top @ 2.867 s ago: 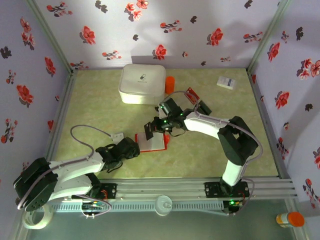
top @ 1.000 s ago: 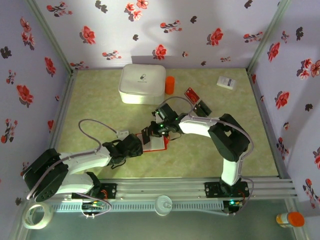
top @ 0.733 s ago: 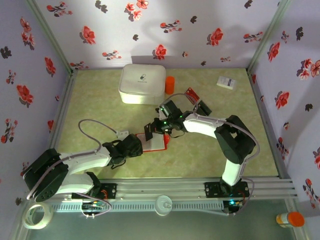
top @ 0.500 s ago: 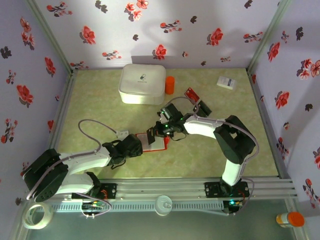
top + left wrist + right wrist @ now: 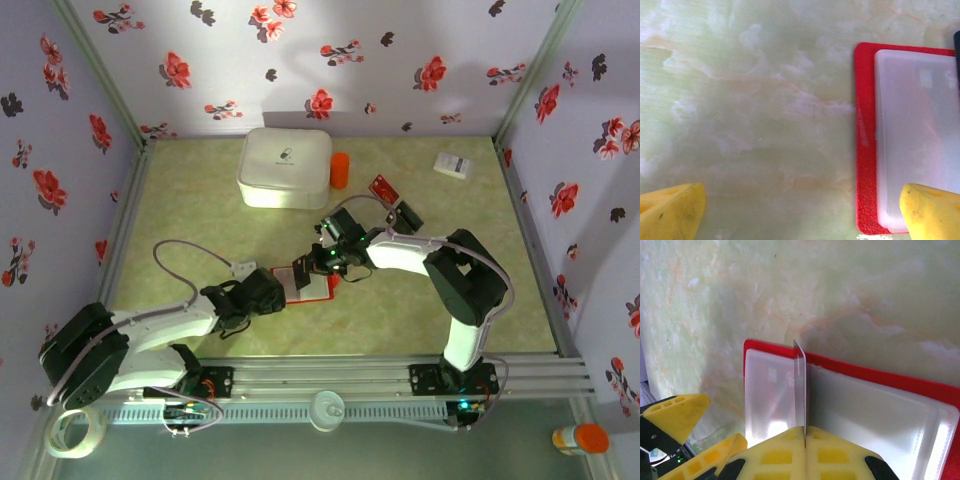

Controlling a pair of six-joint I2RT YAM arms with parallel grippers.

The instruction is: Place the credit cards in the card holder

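A robot test booth in a lab is housing this set-up.
Flower-papered panels (image 5: pixel 300 60) are closing in a marble-look worktop (image 5: pixel 200 230) on three sides, metal posts (image 5: pixel 527 75) are framing the corners, and the left arm (image 5: pixel 150 325) and right arm (image 5: pixel 470 290) are sitting bolted to an aluminium rail (image 5: pixel 340 372) along the bottom of the frame.

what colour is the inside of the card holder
The card holder is whitish inside, red-edged; right wrist view.

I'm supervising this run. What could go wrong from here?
1. The right gripper pinches a credit card by one edge, upright over the open card holder; it may miss the sleeve opening and skid across the clear plastic.
2. The left gripper is open, one finger over the holder's corner but not clearly pressing, so the holder might slide.
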